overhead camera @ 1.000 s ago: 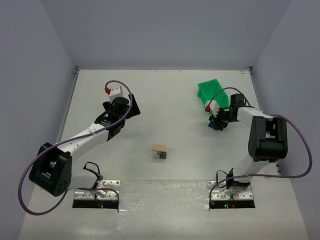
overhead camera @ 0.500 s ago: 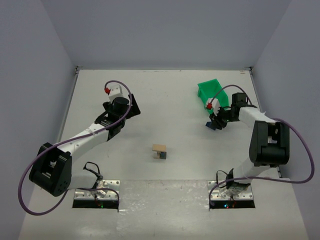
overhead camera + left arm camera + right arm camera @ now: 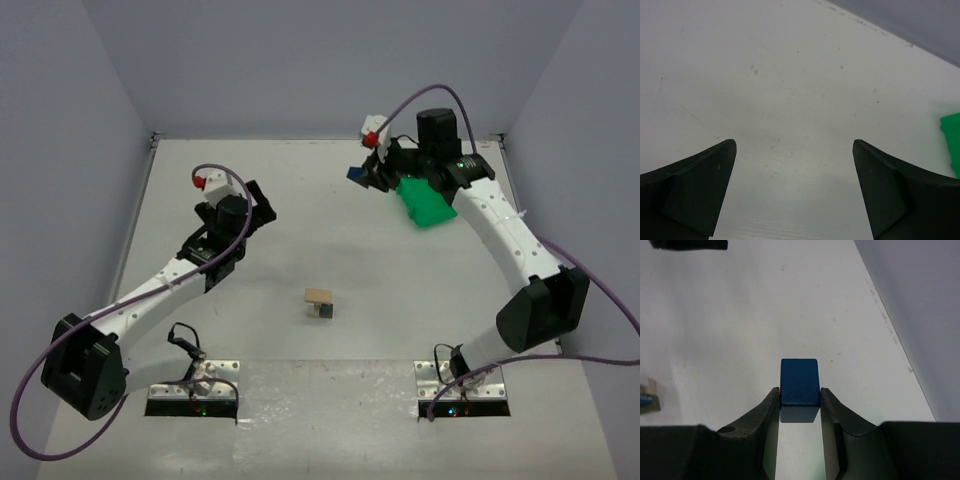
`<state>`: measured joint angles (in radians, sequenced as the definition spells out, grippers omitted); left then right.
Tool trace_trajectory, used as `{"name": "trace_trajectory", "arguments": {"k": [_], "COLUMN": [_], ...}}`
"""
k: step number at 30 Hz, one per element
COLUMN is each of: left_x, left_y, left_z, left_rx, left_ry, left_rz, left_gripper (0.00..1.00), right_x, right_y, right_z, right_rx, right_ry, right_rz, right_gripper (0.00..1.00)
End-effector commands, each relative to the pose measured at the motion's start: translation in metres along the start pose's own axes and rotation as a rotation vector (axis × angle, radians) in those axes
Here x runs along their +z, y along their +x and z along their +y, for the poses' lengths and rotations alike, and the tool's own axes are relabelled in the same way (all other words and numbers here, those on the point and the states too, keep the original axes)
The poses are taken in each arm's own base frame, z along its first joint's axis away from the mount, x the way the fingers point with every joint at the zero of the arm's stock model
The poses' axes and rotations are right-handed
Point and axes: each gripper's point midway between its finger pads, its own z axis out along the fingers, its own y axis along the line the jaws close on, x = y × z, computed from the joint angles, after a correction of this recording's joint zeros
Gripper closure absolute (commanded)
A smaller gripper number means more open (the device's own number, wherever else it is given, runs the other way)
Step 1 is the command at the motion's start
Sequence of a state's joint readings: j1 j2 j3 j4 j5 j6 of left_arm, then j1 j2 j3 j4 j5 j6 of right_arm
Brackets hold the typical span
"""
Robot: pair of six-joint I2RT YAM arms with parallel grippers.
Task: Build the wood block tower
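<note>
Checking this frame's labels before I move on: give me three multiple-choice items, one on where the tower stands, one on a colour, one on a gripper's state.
1. Where does the wood block tower stand?
A. against the far wall
B. on the open middle of the table
C. at the table's near edge

2. What colour is the block in the right gripper?
A. tan
B. red
C. dark blue

3. How is the left gripper?
A. open, holding nothing
B. shut on a block
C. shut, empty

Answers: 1 B, the top view shows it mid-table, away from every edge. 2 C, the right wrist view shows a dark blue block clamped in it. 3 A, the left wrist view shows its jaws wide apart with nothing between.
</note>
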<state>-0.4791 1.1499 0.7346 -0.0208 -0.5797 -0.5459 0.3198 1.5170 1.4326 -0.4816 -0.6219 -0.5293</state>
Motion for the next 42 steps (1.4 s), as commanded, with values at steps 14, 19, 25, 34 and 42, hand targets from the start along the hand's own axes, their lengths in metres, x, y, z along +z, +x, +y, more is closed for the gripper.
{"name": "trace_trajectory", "arguments": {"k": [14, 19, 25, 34, 42], "left_x": [-0.046, -0.043, -0.038, -0.036, -0.036], "left_y": [-0.033, -0.028, -0.023, -0.021, -0.021], "left_z": [-0.007, -0.005, -0.007, -0.008, -0.008], "left_rx": [-0.078, -0.065, -0.049, -0.043, -0.043], "left_ry": [0.207, 0.199, 0.190, 0.193, 0.194], "left_rz": [-0.178, -0.170, -0.151, -0.145, -0.147], "left_gripper": [0.00, 0.00, 0.00, 0.00, 0.00], "right_x": [0.067, 0.067, 0.068, 0.062, 0.061], "right_y": [0.001, 0.019, 0.035, 0.033, 0.035], "right_z": [0.163, 0.192, 0.210, 0.230, 0.239], "right_rx": [0.033, 0.103, 0.137, 0.101, 0.075], "right_ry": [-0.092, -0.141, -0.172, -0.224, -0.227], "right_rz": [0.350, 0.416, 0.443, 0.370, 0.359], "right_gripper": [0.86, 0.84, 0.82, 0.81, 0.79]}}
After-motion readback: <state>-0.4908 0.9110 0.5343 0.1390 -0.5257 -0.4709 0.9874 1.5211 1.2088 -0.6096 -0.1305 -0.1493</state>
